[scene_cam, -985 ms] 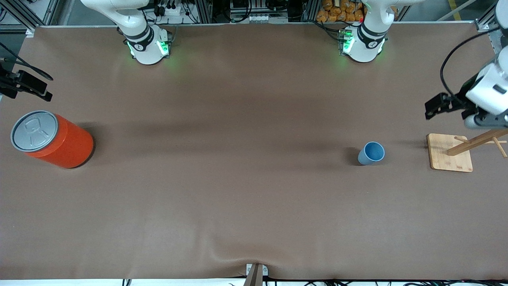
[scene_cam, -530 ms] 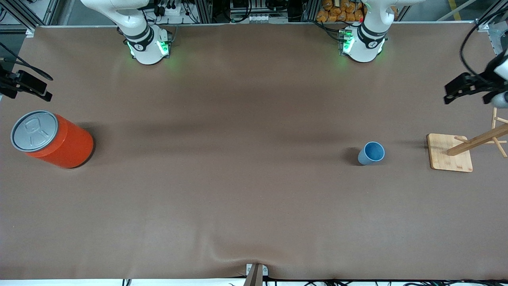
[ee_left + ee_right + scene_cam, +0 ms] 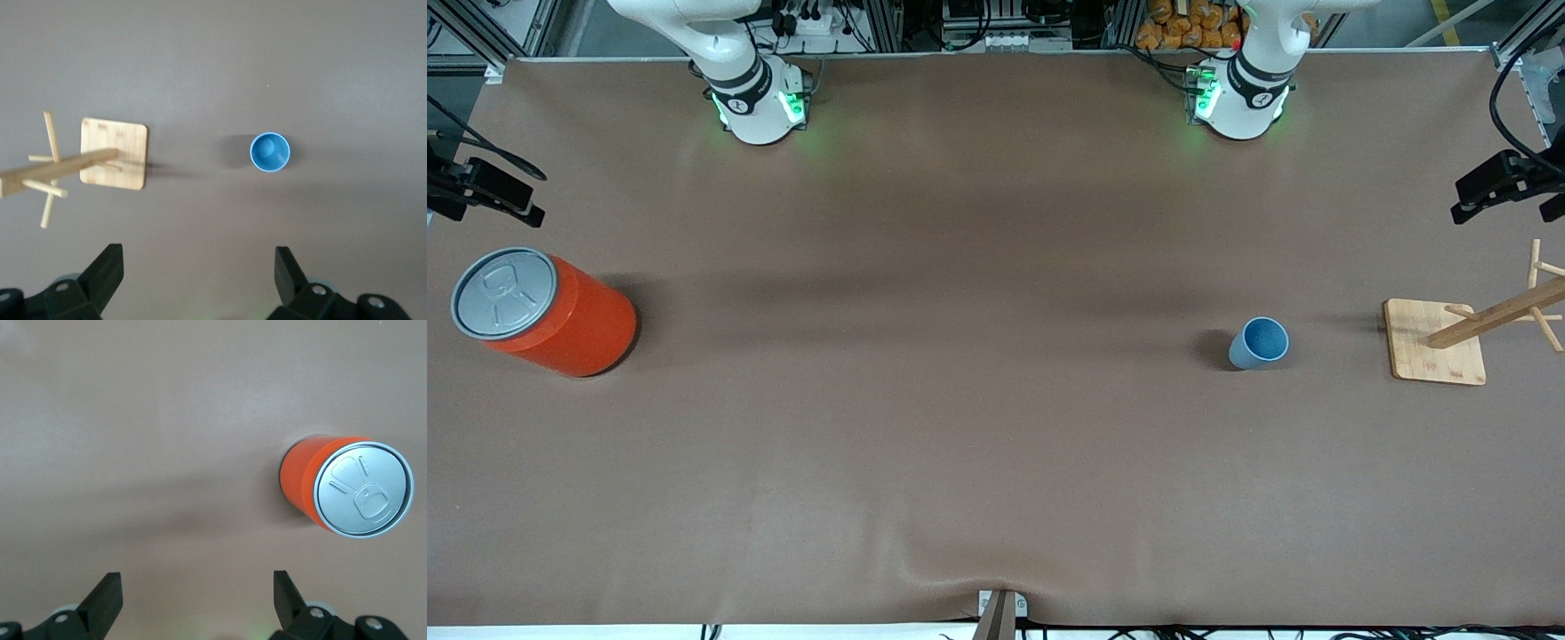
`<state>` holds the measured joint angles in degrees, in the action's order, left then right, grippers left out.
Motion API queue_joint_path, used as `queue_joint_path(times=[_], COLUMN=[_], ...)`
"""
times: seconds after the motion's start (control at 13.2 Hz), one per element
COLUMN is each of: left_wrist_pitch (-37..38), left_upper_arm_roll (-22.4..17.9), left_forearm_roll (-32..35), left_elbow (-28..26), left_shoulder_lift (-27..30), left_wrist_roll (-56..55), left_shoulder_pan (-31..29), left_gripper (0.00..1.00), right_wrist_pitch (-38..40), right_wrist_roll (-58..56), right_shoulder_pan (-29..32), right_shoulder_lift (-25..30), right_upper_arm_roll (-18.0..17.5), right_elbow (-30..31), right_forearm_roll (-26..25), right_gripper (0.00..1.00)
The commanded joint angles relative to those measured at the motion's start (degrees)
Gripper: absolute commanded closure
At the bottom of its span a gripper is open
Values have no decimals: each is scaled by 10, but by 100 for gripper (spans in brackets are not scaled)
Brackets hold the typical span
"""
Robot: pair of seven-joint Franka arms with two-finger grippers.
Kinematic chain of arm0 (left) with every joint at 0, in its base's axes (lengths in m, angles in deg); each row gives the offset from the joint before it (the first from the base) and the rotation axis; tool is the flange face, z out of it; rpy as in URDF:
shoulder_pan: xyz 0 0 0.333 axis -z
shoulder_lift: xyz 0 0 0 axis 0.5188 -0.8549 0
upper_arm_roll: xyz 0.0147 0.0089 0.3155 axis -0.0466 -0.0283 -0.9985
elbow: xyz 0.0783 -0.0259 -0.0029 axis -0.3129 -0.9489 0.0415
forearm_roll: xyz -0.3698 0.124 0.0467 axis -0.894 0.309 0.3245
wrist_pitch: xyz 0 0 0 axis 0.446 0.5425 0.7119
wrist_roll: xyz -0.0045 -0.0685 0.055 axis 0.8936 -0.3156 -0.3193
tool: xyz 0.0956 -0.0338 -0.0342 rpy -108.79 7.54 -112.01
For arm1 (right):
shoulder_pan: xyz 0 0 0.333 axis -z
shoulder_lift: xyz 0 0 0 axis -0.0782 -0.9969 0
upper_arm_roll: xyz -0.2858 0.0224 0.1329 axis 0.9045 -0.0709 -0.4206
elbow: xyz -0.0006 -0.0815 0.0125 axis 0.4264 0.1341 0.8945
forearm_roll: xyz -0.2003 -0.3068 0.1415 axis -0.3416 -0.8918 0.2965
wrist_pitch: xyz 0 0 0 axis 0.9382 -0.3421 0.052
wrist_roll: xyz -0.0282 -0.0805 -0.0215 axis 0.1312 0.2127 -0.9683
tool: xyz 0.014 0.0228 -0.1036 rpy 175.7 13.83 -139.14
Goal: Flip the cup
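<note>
Orange can [image 3: 547,312] with a grey pull-tab lid stood upright on the brown table cover [image 3: 960,427] at the right arm's end of the table. The right gripper [image 3: 197,603] hung high above the cover near that can, its two black fingers [image 3: 107,600] spread wide with nothing between them; in the front view only a dark part of it showed at the edge of the picture. Toward the left arm's end, the cup [image 3: 1259,343], small, light blue and darker blue inside, stood upright with its mouth upward, apart from every other thing. Just toward the left arm's end from the cup lay a square wooden base [image 3: 1434,354] carrying a wooden peg rack [image 3: 1507,311], whose post stood upright on the base. The left gripper [image 3: 200,283] hung in the air above the cover between the cup and the wooden base, fingers [image 3: 287,270] fully parted and holding nothing.
</note>
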<state>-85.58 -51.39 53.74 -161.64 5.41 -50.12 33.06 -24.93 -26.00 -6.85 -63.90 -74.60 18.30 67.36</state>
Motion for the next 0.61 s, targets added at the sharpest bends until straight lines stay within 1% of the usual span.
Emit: queue_joint_path(times=[0.0, 0.53], left_wrist_pitch=[17, 17], left_upper_arm_roll=[16, 17], left_forearm_roll=[-6, -6], left_elbow=[-2, 0], left_shoulder_lift=[12, 8], left_wrist_roll=[-28, -23], left_shoulder_pan=[4, 4], left_gripper=[0, 0], right_wrist_pitch=[1, 0], right_wrist_roll=[1, 2], right_shoulder_pan=[3, 0], right_shoulder_lift=[4, 4], right_upper_arm_roll=[-3, -3], right_elbow=[1, 1], right_forearm_roll=[1, 2], right_gripper=[0, 0])
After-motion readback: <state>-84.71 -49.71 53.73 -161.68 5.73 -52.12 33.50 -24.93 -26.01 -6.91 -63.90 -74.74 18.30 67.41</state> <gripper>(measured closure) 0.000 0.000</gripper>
